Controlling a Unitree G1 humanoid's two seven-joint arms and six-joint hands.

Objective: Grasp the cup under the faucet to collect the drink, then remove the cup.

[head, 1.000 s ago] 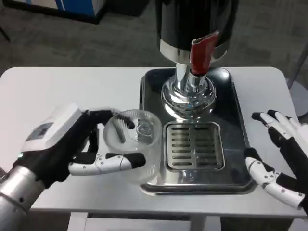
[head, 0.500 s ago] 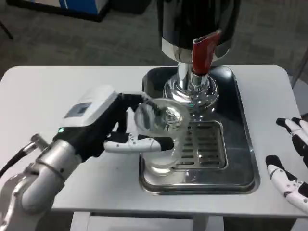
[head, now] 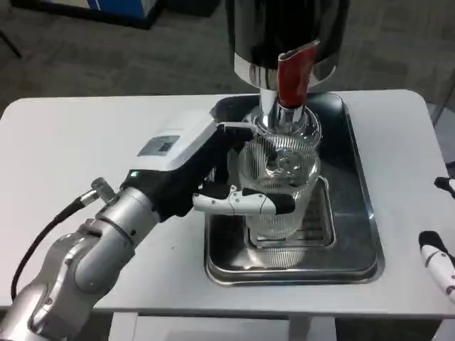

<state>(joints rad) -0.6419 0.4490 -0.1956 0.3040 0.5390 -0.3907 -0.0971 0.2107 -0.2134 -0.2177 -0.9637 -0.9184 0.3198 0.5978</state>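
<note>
One clear cup (head: 279, 186) is held upright by the left hand (head: 206, 174), fingers wrapped around it, over the drip tray (head: 359, 241) beneath the red faucet (head: 295, 74). Right hand's (head: 442, 252) fingers are spread open.

My left hand (head: 213, 177): forearm extended forward, fingers wrapped in a grip. My right hand (head: 441, 249): at frame edge, fingertips visible.
</note>
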